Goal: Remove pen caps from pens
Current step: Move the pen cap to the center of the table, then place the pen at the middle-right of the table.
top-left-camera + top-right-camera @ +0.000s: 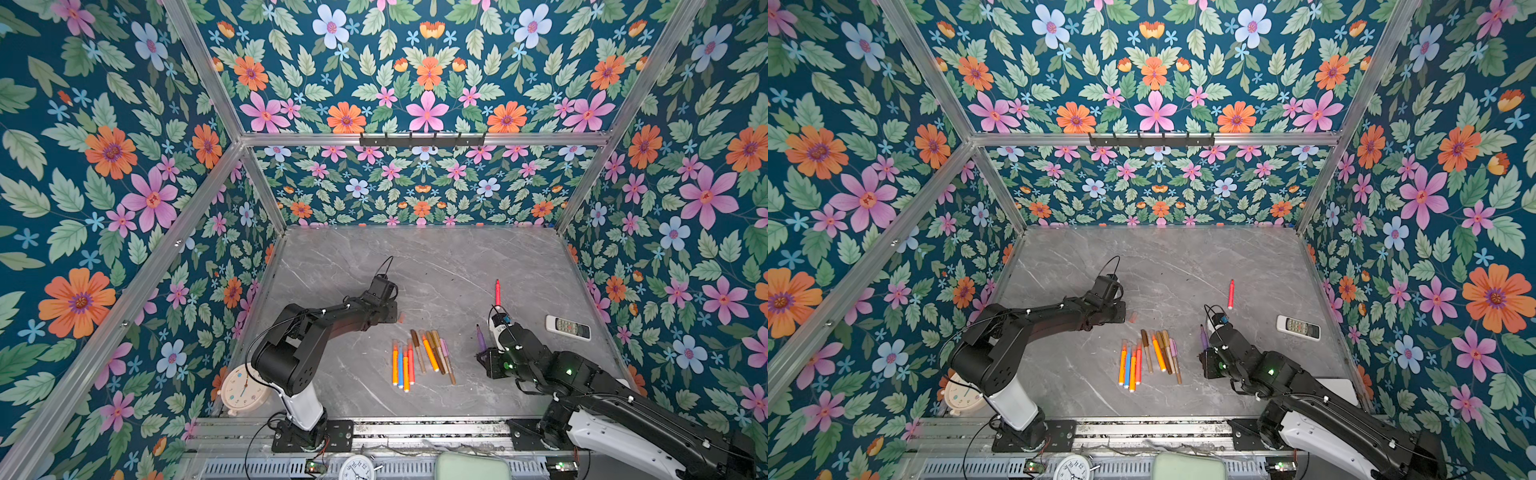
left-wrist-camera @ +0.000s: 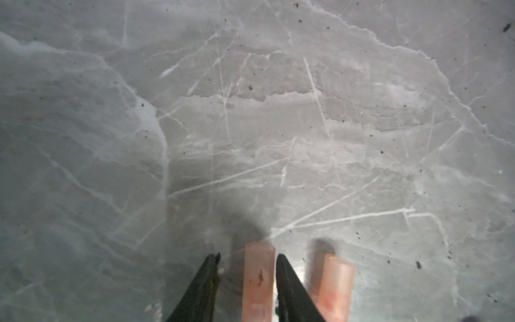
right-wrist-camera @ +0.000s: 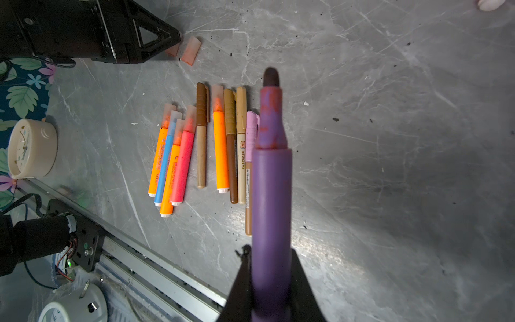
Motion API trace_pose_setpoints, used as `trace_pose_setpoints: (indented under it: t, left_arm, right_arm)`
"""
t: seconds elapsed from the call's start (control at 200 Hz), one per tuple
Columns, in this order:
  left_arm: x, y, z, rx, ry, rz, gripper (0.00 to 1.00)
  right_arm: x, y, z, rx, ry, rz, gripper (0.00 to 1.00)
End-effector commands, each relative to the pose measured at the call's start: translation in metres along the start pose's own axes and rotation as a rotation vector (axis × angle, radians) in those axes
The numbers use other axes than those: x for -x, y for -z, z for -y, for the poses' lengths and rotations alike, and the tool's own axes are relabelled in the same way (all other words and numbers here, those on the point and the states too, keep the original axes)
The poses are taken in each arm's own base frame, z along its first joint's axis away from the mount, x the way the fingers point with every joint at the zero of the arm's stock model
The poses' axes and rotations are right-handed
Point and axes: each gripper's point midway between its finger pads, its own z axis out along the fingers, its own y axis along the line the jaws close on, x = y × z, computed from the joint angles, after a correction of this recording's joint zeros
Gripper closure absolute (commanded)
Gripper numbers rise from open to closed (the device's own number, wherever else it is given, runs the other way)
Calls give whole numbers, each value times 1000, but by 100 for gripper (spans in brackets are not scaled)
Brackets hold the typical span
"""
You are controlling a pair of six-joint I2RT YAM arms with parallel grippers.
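**Two caps loose, one purple pen gripped**

Grey marble table (image 1: 436, 257) fills the lower centre in both top views. The right gripper (image 3: 271, 251) is clenched on an uncapped purple pen (image 3: 271, 195); the left gripper (image 2: 248, 255) stands parted. Nine capped pens (image 1: 419, 359) lie in a row between the arms, and a red pen (image 1: 497, 293) lies apart, higher up. One orange-red cap (image 2: 257, 281) sits between the left jaws, with a second cap (image 2: 334, 281) just beside it.

Bright even light, blurred wrist-view foreground.
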Motion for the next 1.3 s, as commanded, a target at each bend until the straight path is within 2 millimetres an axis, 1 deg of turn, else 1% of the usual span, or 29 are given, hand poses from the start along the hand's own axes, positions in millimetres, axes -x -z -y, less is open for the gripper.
trace_pose_setpoints:
  t: [0.0,0.105,0.17,0.235,0.305,0.4,0.485,0.57,0.62,0.685,0.725,0.78,0.835,0.875,0.9,0.995,1.03,1.075,1.11,1.12,1.14,1.175,1.22,1.295]
  left_arm:
    - [-58,4,-27,105,-9,-231,61]
    - [-54,8,-25,95,-7,-216,61]
    - [-47,14,-19,67,-3,-184,62]
    - [-39,24,-7,23,-10,-148,60]
    - [-31,35,11,-18,-40,-118,55]
    - [-20,50,25,-6,-81,-88,52]
    - [-11,64,31,13,-104,-56,52]
    - [-1,79,39,-6,-112,-15,51]
    - [4,89,41,-15,-112,12,51]
    - [11,106,46,-43,-105,59,52]
    - [16,118,50,-84,-100,94,52]
    - [24,143,56,-155,-92,166,53]
    - [32,173,60,-222,-96,246,53]
    - [37,195,61,-258,-102,308,51]
    - [41,213,59,-277,-105,356,49]
    - [49,272,49,-310,-143,504,45]
    - [49,289,44,-309,-162,544,43]
    - [47,307,36,-297,-184,586,41]
    - [45,315,30,-282,-199,610,40]
    - [44,316,28,-276,-203,612,40]
    - [42,319,24,-266,-207,625,40]
    - [39,321,18,-247,-207,639,40]
    - [35,320,12,-232,-203,644,40]
    - [26,314,10,-240,-202,639,40]
  right_arm:
    - [-2,0,3,-9,-5,-4,100]
    - [-2,-1,2,-10,-6,-7,100]
    - [-2,0,2,-10,-7,-8,100]
    - [-1,0,1,-12,-6,-10,100]
    - [1,0,1,-12,-7,-6,100]
    - [2,-2,1,-23,-3,-12,100]
    - [12,-2,7,-43,-23,-28,100]
    - [36,0,17,4,-114,-42,100]
    - [57,5,27,28,-172,-22,100]
    - [86,13,51,-2,-245,26,100]
    - [101,14,66,-34,-278,41,100]
    - [119,13,89,-101,-308,51,100]
    - [130,7,112,-193,-308,31,100]
    - [137,1,129,-276,-302,11,100]
    - [140,-3,137,-316,-303,-2,100]
    - [151,-25,158,-393,-307,-57,100]
    - [153,-34,165,-414,-313,-79,100]
    - [157,-45,174,-437,-317,-96,100]
    - [160,-53,180,-458,-314,-116,100]
    - [161,-54,181,-463,-310,-117,100]
    - [158,-63,187,-478,-310,-151,100]
    - [159,-69,194,-503,-305,-182,100]
    - [161,-76,201,-527,-297,-203,100]
    - [163,-88,207,-532,-290,-227,100]
